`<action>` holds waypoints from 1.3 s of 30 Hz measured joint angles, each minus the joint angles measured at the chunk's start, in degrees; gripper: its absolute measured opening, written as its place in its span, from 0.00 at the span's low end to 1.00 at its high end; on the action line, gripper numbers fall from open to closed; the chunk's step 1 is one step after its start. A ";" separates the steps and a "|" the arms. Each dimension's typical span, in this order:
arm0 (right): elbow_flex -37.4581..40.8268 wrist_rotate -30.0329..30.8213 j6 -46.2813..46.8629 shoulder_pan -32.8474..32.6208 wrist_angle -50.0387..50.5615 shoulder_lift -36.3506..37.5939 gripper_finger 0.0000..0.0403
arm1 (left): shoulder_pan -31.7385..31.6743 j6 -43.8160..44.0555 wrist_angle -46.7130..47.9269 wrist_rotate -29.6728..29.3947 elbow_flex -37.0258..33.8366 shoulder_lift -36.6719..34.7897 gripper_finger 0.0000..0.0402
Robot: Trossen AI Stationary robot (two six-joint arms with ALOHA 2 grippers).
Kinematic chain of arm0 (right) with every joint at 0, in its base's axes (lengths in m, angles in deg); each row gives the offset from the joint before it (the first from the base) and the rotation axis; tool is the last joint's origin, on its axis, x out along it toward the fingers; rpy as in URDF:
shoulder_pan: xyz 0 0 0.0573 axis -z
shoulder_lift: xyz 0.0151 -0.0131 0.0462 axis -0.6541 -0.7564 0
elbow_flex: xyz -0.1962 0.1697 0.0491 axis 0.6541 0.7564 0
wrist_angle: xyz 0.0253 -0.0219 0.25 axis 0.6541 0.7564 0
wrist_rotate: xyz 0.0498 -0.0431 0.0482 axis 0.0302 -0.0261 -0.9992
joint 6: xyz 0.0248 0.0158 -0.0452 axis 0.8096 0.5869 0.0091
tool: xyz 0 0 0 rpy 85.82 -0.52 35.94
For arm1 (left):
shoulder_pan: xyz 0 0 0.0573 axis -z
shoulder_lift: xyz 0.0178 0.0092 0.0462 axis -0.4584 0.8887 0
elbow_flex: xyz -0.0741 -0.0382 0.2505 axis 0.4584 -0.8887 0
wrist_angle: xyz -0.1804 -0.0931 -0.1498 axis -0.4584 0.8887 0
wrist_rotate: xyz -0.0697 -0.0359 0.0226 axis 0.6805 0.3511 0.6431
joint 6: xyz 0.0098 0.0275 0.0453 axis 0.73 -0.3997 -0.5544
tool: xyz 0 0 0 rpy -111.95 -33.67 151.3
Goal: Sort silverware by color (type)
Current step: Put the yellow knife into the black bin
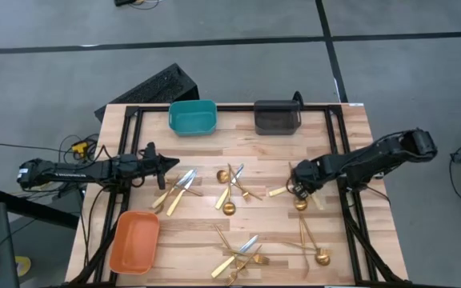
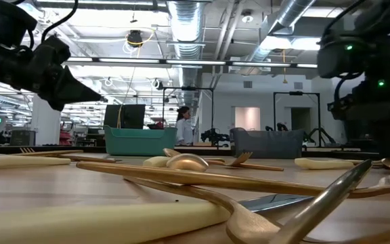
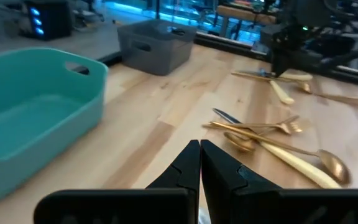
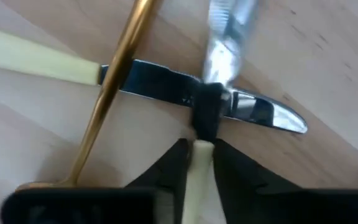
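Right gripper (image 4: 197, 163) down at right-side silverware cluster (image 1: 298, 196), fingers pinched on cream handle (image 4: 197, 171) of one piece, likely to lift it for sorting. Left gripper (image 3: 200, 163) closed, empty, waiting near teal bin (image 3: 30, 106). Other silverware scattered mid-table.

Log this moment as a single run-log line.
left gripper: shut, empty, waiting above table near teal bin | right gripper: closed on cream knife handle at table's right | orange bin: empty

Knife (image 4: 191, 93) handle cut off by frame edge
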 joint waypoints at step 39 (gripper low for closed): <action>-27.80 21.15 -89.98 37.45 -24.36 -14.26 0.33 | 1.16 4.05 -1.08 -14.71 0.26 0.09 0.00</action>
